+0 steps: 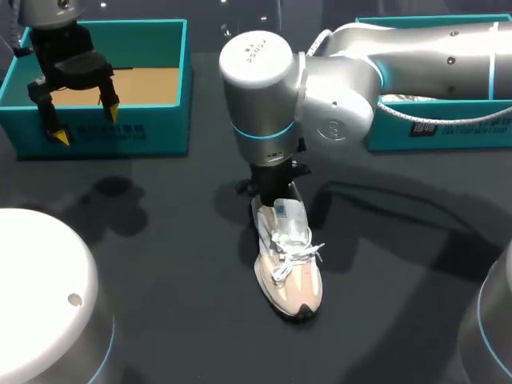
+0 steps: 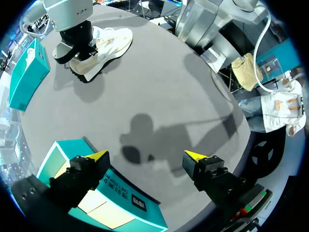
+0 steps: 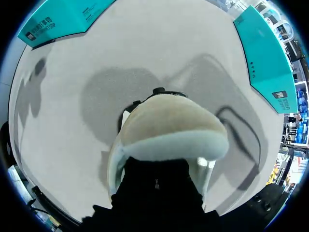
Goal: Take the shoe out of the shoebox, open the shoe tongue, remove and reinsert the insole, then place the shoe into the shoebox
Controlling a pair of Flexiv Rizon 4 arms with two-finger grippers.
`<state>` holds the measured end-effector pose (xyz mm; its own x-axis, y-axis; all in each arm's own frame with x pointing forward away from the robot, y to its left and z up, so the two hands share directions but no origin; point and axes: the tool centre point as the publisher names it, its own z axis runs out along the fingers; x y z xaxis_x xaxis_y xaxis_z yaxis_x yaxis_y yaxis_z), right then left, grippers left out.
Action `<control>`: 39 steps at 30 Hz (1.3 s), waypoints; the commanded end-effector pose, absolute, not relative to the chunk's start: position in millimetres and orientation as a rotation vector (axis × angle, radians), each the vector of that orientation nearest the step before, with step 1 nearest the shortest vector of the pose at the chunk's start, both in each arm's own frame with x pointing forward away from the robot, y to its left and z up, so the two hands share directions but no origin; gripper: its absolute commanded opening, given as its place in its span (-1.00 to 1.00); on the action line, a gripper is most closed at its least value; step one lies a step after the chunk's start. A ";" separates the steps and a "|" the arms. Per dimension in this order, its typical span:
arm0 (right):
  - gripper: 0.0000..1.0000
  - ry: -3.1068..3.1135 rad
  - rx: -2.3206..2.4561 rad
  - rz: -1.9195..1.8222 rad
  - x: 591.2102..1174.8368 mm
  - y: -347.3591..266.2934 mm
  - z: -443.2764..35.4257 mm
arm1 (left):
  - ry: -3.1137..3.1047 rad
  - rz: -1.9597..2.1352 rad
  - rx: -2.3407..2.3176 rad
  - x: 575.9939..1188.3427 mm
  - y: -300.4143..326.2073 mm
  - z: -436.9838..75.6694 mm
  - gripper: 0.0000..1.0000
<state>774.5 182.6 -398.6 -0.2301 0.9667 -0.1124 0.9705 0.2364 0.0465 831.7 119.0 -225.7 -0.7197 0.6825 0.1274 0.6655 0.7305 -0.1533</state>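
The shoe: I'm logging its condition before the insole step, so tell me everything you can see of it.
The shoe is a low cream and beige sneaker with white laces, a pale tongue bearing a blue label, a pinkish toe panel and a dark outsole edge at the toe. Its heel looks like soft suede with a pale padded collar. It stands upright on its sole on the dark table, toe toward the robot. The right tool sits at its heel; the grip itself is hidden.
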 end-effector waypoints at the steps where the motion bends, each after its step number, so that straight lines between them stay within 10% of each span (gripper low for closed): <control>1: -1.00 2.382 1.888 -0.017 763.2 173.0 -392.9 | -2.759 0.140 -1.085 830.4 119.9 -225.4 1.00; 15: -1.00 2.527 1.905 -0.143 761.8 180.5 -355.2 | -2.759 0.140 -1.085 830.4 119.9 -225.4 1.00; 36: 0.00 2.545 1.981 -0.282 742.3 179.5 -355.4 | -2.759 0.140 -1.085 830.4 119.9 -225.4 1.00; 39: 0.54 2.540 1.992 -0.296 739.1 178.0 -353.7 | -2.759 0.140 -1.085 830.4 119.9 -225.4 1.00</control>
<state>741.0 178.3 -354.2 -0.2430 0.9695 -0.0318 0.9512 0.2318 -0.2036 831.7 119.1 -225.8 -0.7198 0.6824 0.1272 0.6655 0.7305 -0.1534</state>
